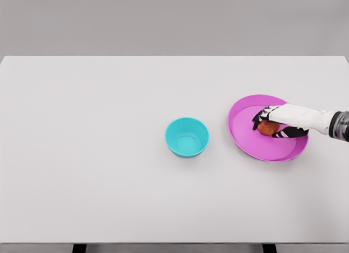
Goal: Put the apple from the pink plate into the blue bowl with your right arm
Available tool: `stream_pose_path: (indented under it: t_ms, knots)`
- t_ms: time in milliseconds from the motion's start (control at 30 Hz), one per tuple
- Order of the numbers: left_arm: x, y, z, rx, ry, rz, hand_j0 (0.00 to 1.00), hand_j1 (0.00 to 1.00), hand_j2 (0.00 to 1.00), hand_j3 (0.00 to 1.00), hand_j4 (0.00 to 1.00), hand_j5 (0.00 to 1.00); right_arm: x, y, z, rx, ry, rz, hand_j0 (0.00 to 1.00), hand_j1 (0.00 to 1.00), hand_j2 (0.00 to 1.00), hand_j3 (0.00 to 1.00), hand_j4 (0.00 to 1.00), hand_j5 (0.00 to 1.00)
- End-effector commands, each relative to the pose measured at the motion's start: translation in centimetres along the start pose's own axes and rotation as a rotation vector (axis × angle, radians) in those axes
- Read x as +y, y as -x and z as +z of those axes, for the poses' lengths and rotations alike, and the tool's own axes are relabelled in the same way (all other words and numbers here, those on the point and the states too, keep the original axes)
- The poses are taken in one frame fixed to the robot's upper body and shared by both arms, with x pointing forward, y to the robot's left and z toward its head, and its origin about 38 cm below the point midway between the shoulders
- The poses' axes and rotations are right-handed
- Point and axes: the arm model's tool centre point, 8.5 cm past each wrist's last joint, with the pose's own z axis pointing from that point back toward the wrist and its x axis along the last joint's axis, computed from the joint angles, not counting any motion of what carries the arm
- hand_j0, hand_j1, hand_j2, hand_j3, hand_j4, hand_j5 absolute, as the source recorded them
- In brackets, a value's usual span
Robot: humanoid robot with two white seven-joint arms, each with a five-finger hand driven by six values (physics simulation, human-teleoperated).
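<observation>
Apple (266, 127) on pink plate (245, 138), right hand (278, 122) clamped around it.
We note the blue bowl (187, 137) just left of the plate, on the white table (109, 155).

No readable text, labels, brands or numbers anywhere in the head view. All visible surfaces were plain and unmarked.

Bright, even, diffuse light; faint soft shadows; render slightly soft.
</observation>
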Motion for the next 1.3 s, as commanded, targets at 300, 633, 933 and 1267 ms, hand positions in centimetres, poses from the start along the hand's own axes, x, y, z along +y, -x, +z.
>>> stream_pose_path:
  t_ms: [300,633,933,1267]
  knots:
    - [0.0,0.0,0.0,0.000,0.000,-0.001,1.00,1.00,1.00,1.00,1.00,1.00,-1.2,0.5,0.8,-0.018,0.051,0.021,0.42,0.42,0.42,0.42,0.42,0.42]
    - [0.0,0.0,0.0,0.000,0.000,-0.001,1.00,1.00,1.00,1.00,1.00,1.00,-7.2,-6.9,1.3,-0.175,0.194,0.162,0.42,0.42,0.42,0.42,0.42,0.42]
    - [0.0,0.0,0.0,0.000,0.000,-0.001,1.00,1.00,1.00,1.00,1.00,1.00,-7.8,-13.4,-2.8,-0.378,0.252,0.173,0.42,0.42,0.42,0.42,0.42,0.42]
    - [0.0,0.0,0.0,0.000,0.000,-0.001,1.00,1.00,1.00,1.00,1.00,1.00,-7.7,-17.3,-5.8,-0.491,0.229,0.186,0.43,0.43,0.43,0.43,0.43,0.43]
